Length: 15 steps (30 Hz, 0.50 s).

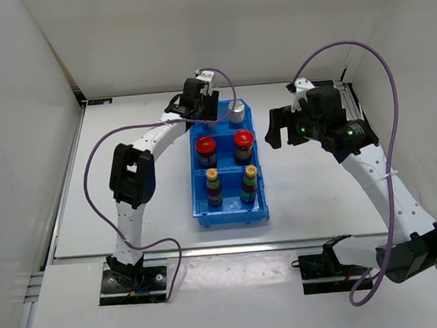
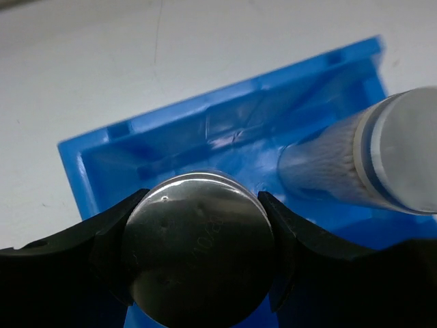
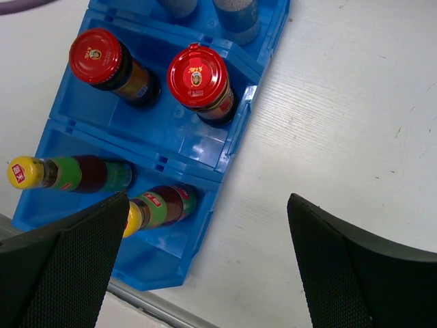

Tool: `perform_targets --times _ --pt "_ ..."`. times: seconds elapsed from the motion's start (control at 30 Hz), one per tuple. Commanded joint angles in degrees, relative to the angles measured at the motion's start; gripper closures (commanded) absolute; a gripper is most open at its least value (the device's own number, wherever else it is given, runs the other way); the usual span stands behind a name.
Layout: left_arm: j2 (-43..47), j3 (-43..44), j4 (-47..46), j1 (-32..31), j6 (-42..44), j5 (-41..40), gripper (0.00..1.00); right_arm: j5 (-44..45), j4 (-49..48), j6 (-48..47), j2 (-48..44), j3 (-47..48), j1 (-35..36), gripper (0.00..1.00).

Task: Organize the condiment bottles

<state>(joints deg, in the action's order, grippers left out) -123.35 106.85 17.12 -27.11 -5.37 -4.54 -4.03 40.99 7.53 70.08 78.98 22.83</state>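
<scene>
Left gripper (image 2: pixel 198 239) is clamping a silver-topped cylindrical bottle (image 2: pixel 198 273) at the blue plastic bin's (image 2: pixel 89 171) far compartment, bottle's body hidden beneath its lid; right gripper (image 3: pixel 208 205) is gaping wide, holding nothing.

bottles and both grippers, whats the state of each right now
left gripper, shut on held silver-topped bottle
held silver-topped bottle, gripped, far compartment
other silver-topped bottle, upright, far compartment, free
red-capped bottles, upright, middle compartment
yellow-capped bottles, upright, near compartment
right gripper, open, empty

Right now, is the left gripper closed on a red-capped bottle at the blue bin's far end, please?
Not quite: the left wrist view shows the left gripper closed on a silver-topped bottle instead, at the blue bin's far end.
</scene>
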Motion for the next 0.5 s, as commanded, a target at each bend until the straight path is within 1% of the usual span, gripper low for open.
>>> perform_targets --times 0.0,0.03,0.1,0.13,0.2,0.23,0.27,0.37,0.47 --pt "2.1 2.8 -2.6 0.0 0.7 -1.7 0.55 0.1 0.5 0.6 -1.6 -1.2 -0.2 0.01" --pt "1.4 2.8 -2.6 0.0 0.7 -1.7 0.51 0.1 0.5 0.6 -1.6 -1.2 -0.2 0.01" --pt "0.8 3.4 -2.0 0.0 0.7 -1.7 0.45 1.8 0.5 0.6 -1.6 -1.2 -0.2 0.01" --pt "0.8 3.4 -2.0 0.0 1.2 -2.2 0.36 2.4 1.1 1.1 -1.6 -1.2 -0.2 0.01" --pt "0.8 3.4 -1.5 0.0 1.2 -2.8 0.23 3.8 1.7 1.6 -1.0 -0.7 -0.2 0.01" --pt "0.8 3.4 -1.5 0.0 1.2 -3.5 0.09 4.5 2.5 2.1 -1.0 -0.7 -0.2 0.01" --pt "0.8 3.4 -1.0 0.0 1.2 -3.6 0.00 5.4 2.5 2.1 -0.3 -0.1 -0.7 0.01" --pt "2.0 4.4 -0.2 0.0 0.6 -5.5 0.00 6.1 3.9 3.4 0.2 -0.1 -0.7 0.01" --pt "4.7 6.2 1.3 -0.6 -0.1 -5.5 0.00 7.8 3.9 3.9 0.8 -0.1 -0.7 0.01"
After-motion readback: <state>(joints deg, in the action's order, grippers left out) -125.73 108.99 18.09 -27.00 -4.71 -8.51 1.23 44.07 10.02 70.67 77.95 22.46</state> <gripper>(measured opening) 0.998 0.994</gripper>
